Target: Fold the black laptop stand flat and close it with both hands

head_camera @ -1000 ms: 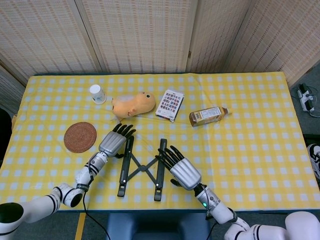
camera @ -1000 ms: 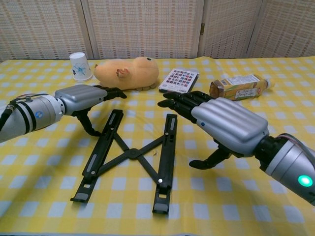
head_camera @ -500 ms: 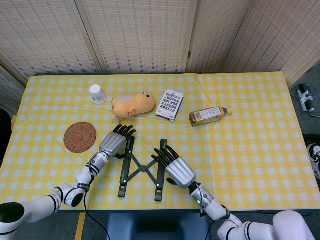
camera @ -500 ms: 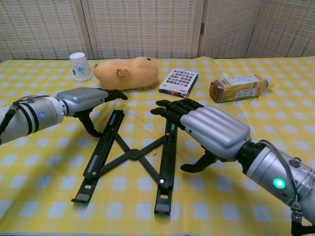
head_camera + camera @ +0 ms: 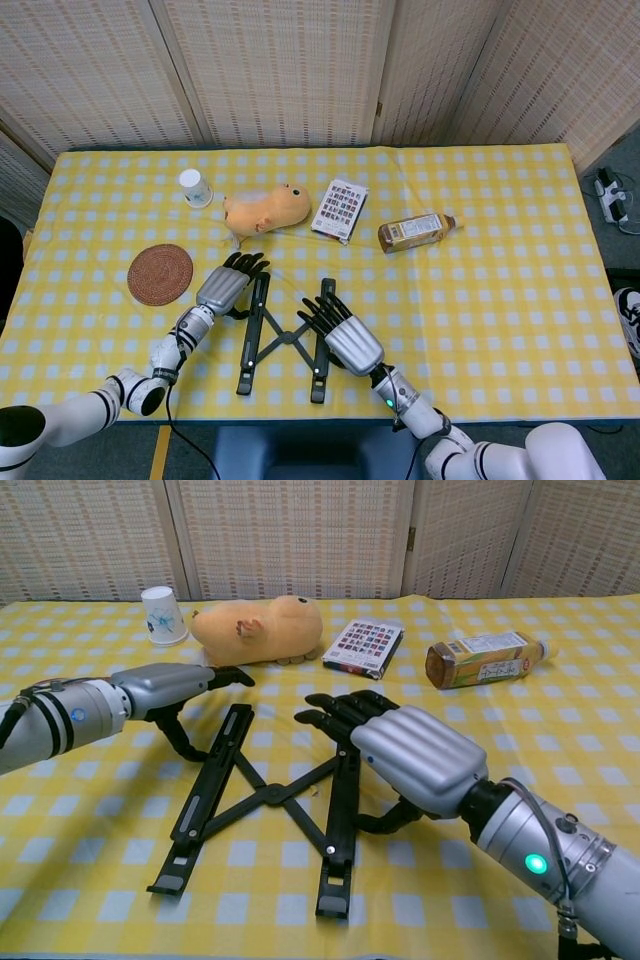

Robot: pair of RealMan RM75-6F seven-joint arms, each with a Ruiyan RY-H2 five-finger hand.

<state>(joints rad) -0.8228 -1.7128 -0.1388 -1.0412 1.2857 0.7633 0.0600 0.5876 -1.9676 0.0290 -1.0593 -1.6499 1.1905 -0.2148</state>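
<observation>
Checkered table: both hands spread, empty, left hand (image 5: 165, 685), right hand (image 5: 405, 755) flanking laptop stand (image 5: 270, 795).

The black laptop stand (image 5: 282, 335) (image 5: 268, 793) lies flat but unfolded near the 6 o'clock edge of the worktop: two long rails joined by crossed links in an X. The rails stand apart, spreading slightly toward 6 o'clock, each ending in a small upturned lip there.

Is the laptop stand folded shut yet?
No: in the head view the black laptop stand still lies spread, its two rails apart and joined by the crossed links between them.
</observation>
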